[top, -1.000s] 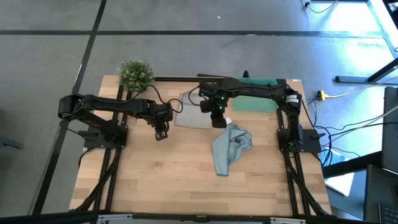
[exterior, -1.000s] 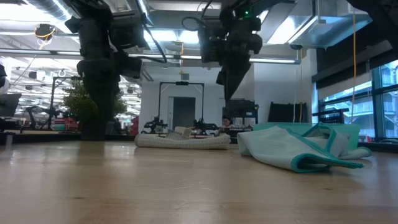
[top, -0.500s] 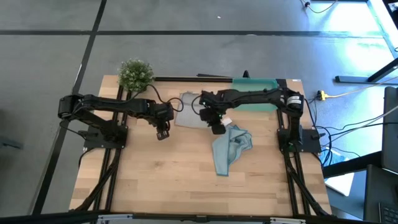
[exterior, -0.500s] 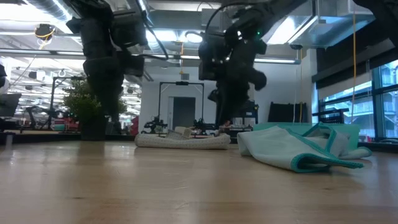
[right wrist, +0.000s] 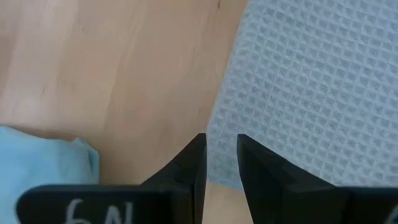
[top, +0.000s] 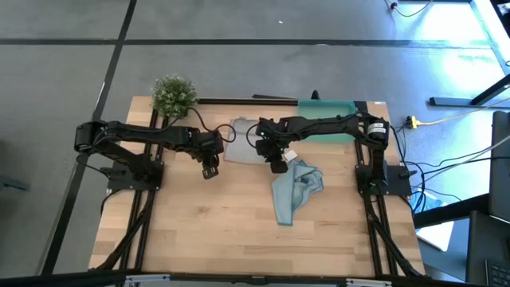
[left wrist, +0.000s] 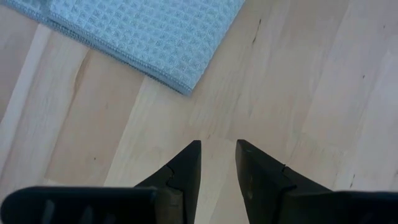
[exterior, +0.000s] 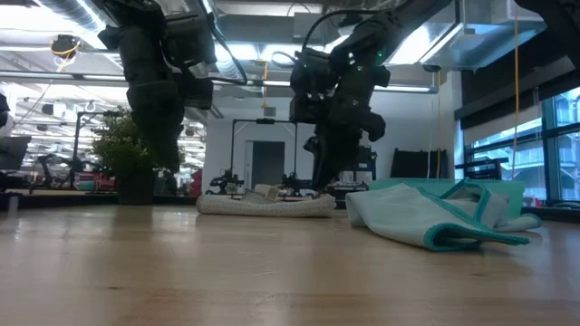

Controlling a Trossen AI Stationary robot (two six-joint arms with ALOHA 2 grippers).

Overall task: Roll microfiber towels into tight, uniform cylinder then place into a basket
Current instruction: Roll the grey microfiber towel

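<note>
Since a second ago the right gripper (top: 277, 165) has dropped to the grey towel's (top: 243, 147) near edge, fingers narrowly apart, empty. Both towels lie unrolled; blue towel (top: 293, 190) crumpled, basket (top: 327, 106) empty. Left gripper (top: 209, 171) waits, slightly parted.

surface: wooden table (top: 207, 223) | on it: grey-blue towel (top: 243, 143), light blue towel (top: 293, 191), basket (top: 327, 131), potted plant (top: 174, 94)

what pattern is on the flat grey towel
A small waffle-weave grid, pale grey-blue, on the flat towel; clearest in the right wrist view.
</note>
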